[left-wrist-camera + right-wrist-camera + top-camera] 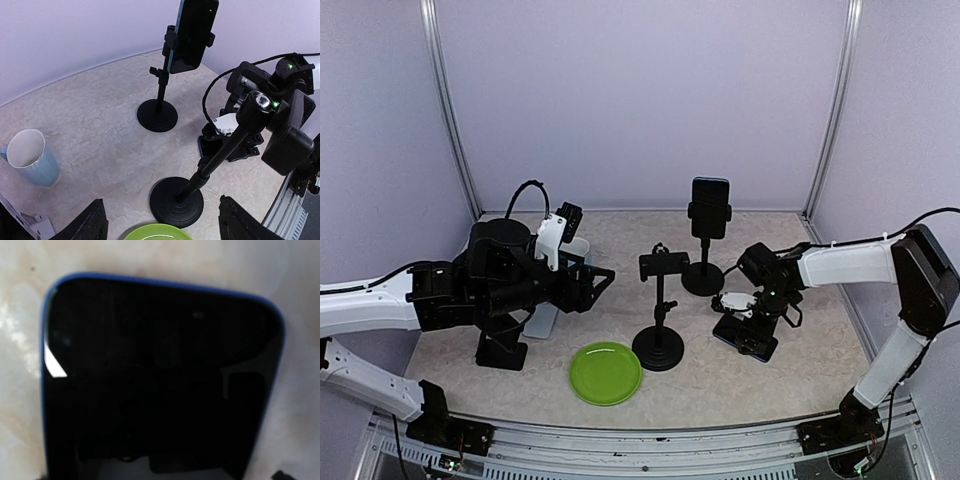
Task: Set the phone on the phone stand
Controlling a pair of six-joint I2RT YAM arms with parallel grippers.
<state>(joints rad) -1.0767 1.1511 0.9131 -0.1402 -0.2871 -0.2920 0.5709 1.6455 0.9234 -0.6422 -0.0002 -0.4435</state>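
A dark phone in a blue case (748, 343) lies flat on the table at the right; it fills the right wrist view (160, 375). My right gripper (752, 312) is pressed down over it, its fingers seemingly spread to either side of it; their tips just show at the bottom edge of the right wrist view. The empty black phone stand (660, 300) is upright at the centre, its round base (177, 201) between my left fingertips in the left wrist view. My left gripper (598, 288) is open and empty, to the left of that stand (161, 202).
A second stand (708, 235) holding another phone (192, 32) is upright behind the empty one. A green plate (606, 372) lies in front. A light blue cup (30, 157) sits at the back left. A black block (502, 350) lies under my left arm.
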